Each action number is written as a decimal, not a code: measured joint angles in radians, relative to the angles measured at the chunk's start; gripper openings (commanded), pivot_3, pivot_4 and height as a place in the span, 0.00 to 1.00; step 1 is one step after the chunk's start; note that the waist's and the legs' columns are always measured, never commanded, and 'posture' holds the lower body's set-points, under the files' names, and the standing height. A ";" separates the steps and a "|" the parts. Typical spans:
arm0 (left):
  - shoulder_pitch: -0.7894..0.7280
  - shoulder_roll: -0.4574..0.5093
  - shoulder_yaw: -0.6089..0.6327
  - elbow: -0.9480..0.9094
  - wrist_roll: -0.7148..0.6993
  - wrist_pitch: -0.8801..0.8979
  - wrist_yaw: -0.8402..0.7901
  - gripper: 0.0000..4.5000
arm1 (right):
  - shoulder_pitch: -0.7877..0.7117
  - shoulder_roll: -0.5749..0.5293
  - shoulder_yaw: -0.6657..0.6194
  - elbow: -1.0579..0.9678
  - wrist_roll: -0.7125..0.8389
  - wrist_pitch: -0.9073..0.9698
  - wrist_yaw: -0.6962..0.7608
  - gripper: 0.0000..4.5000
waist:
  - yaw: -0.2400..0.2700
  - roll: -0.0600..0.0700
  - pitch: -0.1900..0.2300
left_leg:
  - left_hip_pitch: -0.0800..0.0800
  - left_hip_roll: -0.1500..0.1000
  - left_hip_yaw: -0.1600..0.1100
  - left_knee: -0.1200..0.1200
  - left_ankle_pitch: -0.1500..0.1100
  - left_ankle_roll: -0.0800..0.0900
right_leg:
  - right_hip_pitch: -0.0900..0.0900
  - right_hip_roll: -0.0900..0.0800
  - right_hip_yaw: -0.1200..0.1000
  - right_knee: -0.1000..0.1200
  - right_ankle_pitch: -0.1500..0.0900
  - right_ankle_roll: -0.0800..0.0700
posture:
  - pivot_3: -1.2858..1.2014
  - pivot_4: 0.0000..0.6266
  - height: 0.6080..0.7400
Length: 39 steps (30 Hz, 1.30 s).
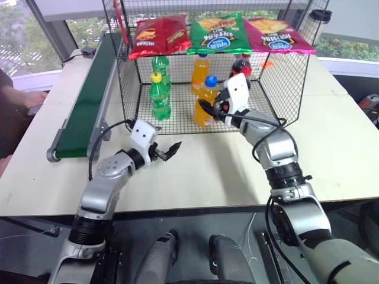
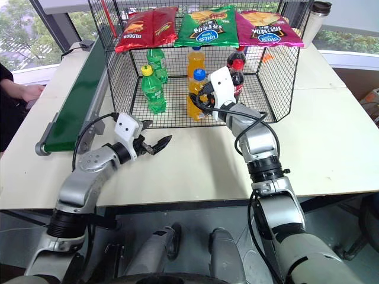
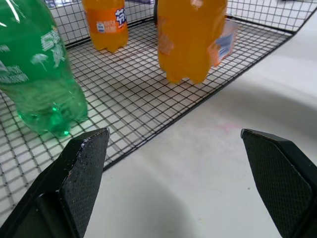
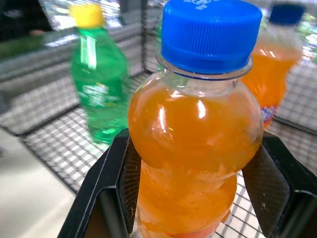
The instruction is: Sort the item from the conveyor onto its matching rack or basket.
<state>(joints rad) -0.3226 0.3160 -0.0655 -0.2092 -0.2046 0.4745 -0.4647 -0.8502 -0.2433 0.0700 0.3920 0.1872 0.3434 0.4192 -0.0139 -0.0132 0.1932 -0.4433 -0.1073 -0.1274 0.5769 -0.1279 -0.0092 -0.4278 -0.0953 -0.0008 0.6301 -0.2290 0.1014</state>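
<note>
The right tool (image 1: pixel 208 110) is clamped on the orange soda bottle (image 4: pixel 194 144) at its body below the shoulder, both pads pressed flat to the sides. The bottle is carried upright just inside the front edge of the black wire cage (image 1: pixel 284 77). Full and smooth, it is judged fairly heavy and slippery. The left tool (image 1: pixel 168 151) is held wide open, empty, above the bench (image 1: pixel 201 171).
</note>
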 measured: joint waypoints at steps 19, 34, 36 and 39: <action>0.019 -0.061 -0.008 -0.004 0.023 -0.006 0.079 0.98 | -0.162 0.073 -0.023 0.387 -0.057 -0.264 -0.018 0.51 | -0.004 0.000 0.000 | 0.001 0.001 0.000 0.000 0.000 -0.001 | 0.000 0.001 0.000 0.001 0.000 0.000 | 0.52 0.24 0.98; 0.019 -0.064 -0.009 -0.003 0.033 -0.010 0.082 0.98 | -0.168 0.071 -0.022 0.418 -0.094 -0.263 0.030 0.51 | -0.004 0.000 0.000 | 0.001 0.001 0.000 0.000 0.000 -0.001 | 0.000 0.002 0.000 0.001 0.000 0.000 | 0.52 0.24 0.98; 0.019 -0.065 -0.009 -0.003 0.036 -0.010 0.082 0.99 | -0.170 0.071 -0.022 0.420 -0.095 -0.263 0.033 0.63 | -0.003 0.000 0.000 | 0.001 0.001 0.000 0.000 0.000 -0.001 | 0.000 0.002 0.000 0.001 0.000 0.000 | 0.52 0.24 0.98; 0.019 -0.067 -0.009 -0.003 0.039 -0.010 0.083 1.00 | -0.170 0.071 -0.022 0.421 -0.096 -0.263 0.041 0.94 | -0.004 0.000 0.000 | 0.001 0.001 0.000 0.000 0.000 -0.001 | 0.000 0.002 0.000 0.001 0.000 0.000 | 0.52 0.24 0.98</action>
<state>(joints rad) -0.3039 0.2485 -0.0750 -0.2118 -0.1651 0.4643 -0.3819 -1.0206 -0.1718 0.0479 0.8125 0.0916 0.0802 0.4601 -0.0180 -0.0128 0.1934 -0.4425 -0.1067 -0.1277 0.5766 -0.1275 -0.0101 -0.4281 -0.0937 -0.0003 0.6311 -0.2289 0.1013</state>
